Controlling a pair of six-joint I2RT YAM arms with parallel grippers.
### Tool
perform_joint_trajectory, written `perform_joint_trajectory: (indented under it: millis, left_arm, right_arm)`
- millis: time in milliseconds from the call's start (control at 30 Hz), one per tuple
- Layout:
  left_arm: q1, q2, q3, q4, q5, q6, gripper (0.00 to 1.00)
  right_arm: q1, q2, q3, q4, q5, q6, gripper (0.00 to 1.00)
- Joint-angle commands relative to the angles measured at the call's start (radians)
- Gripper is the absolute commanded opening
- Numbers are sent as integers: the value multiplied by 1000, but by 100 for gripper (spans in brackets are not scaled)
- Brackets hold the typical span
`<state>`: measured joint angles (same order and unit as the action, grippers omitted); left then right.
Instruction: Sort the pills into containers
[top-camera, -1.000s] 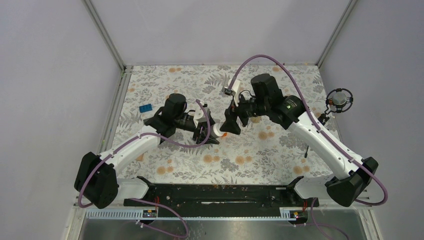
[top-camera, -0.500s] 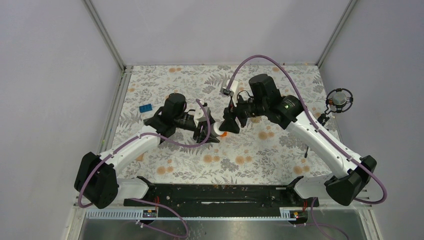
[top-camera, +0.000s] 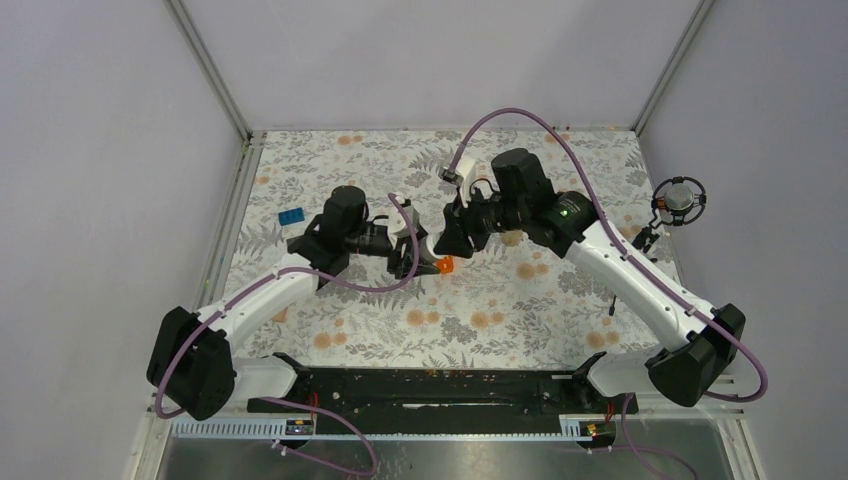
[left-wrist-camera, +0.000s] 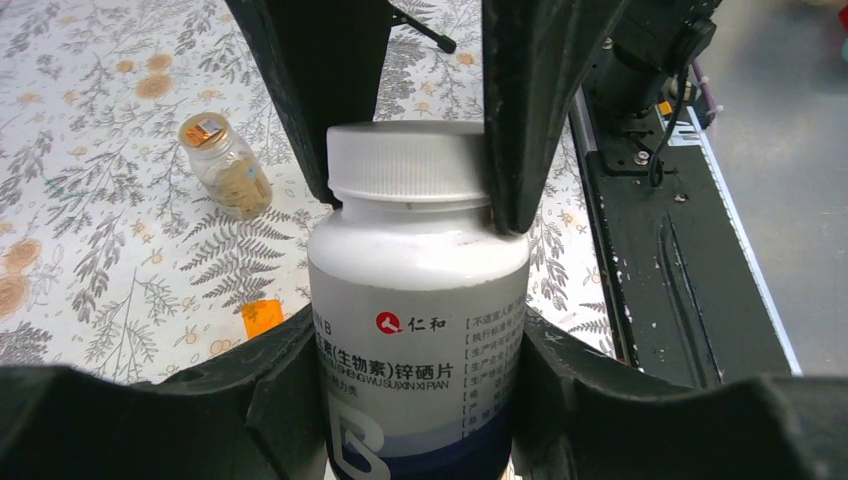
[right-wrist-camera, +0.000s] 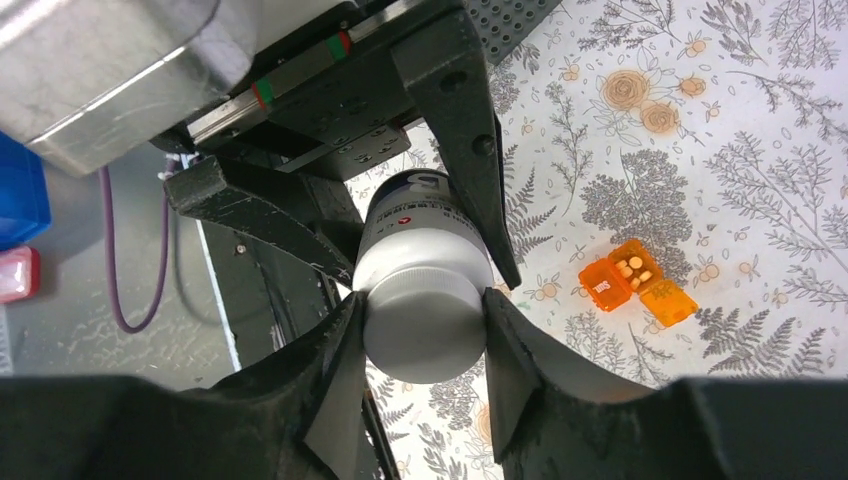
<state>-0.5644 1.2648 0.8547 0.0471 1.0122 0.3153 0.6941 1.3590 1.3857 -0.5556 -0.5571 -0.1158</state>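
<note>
Two pincers pinch white bottle (left-wrist-camera: 418, 270): left pincer (left-wrist-camera: 420, 350) on body, right pincer (right-wrist-camera: 425, 335) on cap (left-wrist-camera: 415, 160); base cut off.

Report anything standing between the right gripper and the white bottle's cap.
Nothing visible does. The right gripper has its fingers against both sides of the cap; the left gripper holds the white bottle by its body.

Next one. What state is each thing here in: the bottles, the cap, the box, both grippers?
White plastic pill bottle: gripped by its body, cap on.
White ribbed screw cap: on the bottle, pinched between fingers.
Translucent orange hinged-lid box: open on the cloth, pale pills inside.
Small clear glass bottle: on the cloth, tan pills inside, ungripped.
Left gripper: shut on the bottle.
Right gripper: shut on the cap.
</note>
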Motion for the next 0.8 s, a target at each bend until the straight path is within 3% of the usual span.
perform_joint_trajectory:
  millis: [0, 33, 133, 233, 500, 667, 767]
  left_arm:
    - [-10, -59, -22, 122, -27, 15, 0]
    - [-11, -61, -28, 128, -30, 13, 0]
    - [-9, -68, -31, 126, -33, 10, 0]
    - [-7, -67, -25, 111, -30, 10, 0]
    - [-3, -68, -26, 111, -22, 10, 0]
    - [-3, -69, -27, 115, -18, 9, 0]
    - [-3, -69, -27, 117, -11, 6, 0]
  right_arm:
    - [8, -22, -19, 158, 55, 184, 26]
    - [7, -27, -23, 172, 54, 211, 31]
    - [8, -46, -25, 166, 77, 212, 61]
    - [8, -74, -24, 134, 86, 171, 71]
    - [8, -63, 50, -43, 17, 49, 71]
    - [8, -46, 53, -72, 3, 23, 71]
    - [8, -31, 54, -50, 2, 35, 66]
